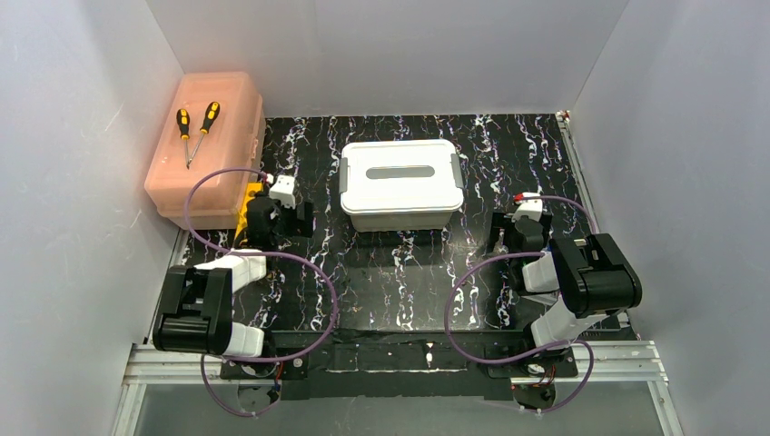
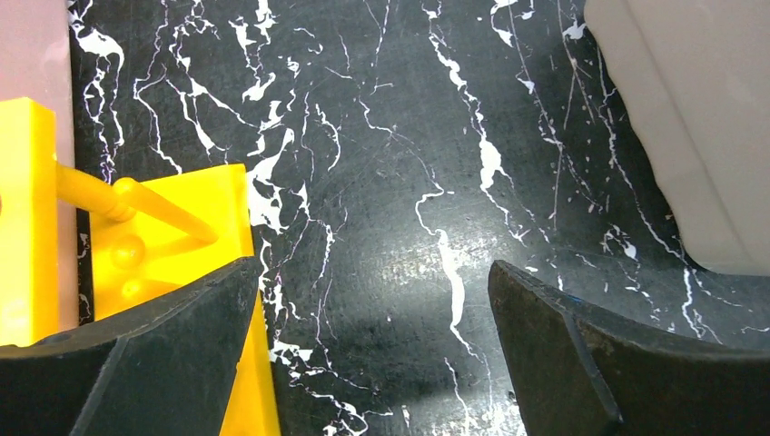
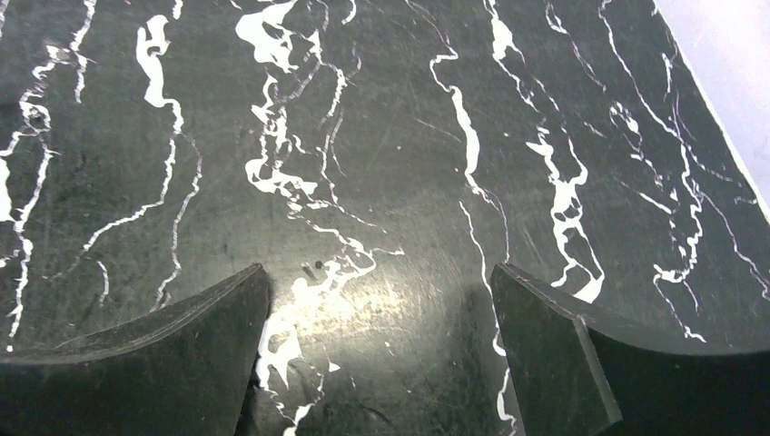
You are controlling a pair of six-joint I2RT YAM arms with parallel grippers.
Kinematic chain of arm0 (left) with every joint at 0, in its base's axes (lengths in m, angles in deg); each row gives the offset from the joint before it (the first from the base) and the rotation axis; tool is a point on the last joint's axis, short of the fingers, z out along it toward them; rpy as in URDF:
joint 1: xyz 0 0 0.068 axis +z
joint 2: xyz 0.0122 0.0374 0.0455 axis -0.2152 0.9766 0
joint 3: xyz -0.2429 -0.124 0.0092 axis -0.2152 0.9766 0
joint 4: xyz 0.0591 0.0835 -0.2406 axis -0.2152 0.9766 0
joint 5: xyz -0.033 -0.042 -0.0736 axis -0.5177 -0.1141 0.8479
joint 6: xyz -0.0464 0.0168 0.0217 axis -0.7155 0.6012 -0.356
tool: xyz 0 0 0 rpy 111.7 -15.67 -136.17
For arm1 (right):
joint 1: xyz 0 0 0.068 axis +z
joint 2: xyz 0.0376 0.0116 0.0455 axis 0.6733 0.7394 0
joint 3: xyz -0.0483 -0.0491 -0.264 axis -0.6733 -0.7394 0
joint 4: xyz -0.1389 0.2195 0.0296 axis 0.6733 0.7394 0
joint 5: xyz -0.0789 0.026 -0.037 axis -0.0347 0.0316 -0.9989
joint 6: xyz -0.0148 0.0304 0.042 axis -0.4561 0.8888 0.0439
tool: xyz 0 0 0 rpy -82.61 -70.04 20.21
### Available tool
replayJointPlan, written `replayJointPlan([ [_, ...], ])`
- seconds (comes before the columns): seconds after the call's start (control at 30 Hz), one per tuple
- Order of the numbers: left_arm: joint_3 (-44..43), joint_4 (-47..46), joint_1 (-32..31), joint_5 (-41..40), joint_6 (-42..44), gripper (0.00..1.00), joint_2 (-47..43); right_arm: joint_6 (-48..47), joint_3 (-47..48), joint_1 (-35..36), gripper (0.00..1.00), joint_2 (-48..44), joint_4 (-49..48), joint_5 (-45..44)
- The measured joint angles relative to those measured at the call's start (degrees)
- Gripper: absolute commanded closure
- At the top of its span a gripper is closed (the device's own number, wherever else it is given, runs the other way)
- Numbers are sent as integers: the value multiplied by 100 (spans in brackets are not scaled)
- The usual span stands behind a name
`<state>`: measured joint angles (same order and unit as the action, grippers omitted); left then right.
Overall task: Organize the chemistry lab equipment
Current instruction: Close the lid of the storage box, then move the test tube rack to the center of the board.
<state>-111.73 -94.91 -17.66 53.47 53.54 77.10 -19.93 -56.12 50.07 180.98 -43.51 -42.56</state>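
Of the lab equipment only the yellow slotted tube rack (image 2: 168,241) shows. It lies on the black marbled mat against the pink box, and a corner of it peeks out under my left arm in the top view (image 1: 246,202). My left gripper (image 2: 372,282) is open and empty, low over the mat, with its left finger over the rack's edge; it also shows in the top view (image 1: 277,218). My right gripper (image 3: 378,277) is open and empty over bare mat, at the right in the top view (image 1: 518,232). The glass tubes, flask, bowl, squeeze bottle, spoon and triangle are out of view.
A white lidded box (image 1: 400,183) stands shut at the middle back; its side shows in the left wrist view (image 2: 690,118). A translucent pink box (image 1: 207,150) with two screwdrivers (image 1: 197,127) on its lid stands at the back left. White walls close in three sides.
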Motion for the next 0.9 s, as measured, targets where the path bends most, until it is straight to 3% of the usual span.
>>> replayJointPlan([
  [0.3,424,-721,227,358,-44,2,234,-155,13,52,0,33,-227,125],
  [0.9,389,-837,289,81,-385,2,413,-195,13,52,0,33,-229,146],
])
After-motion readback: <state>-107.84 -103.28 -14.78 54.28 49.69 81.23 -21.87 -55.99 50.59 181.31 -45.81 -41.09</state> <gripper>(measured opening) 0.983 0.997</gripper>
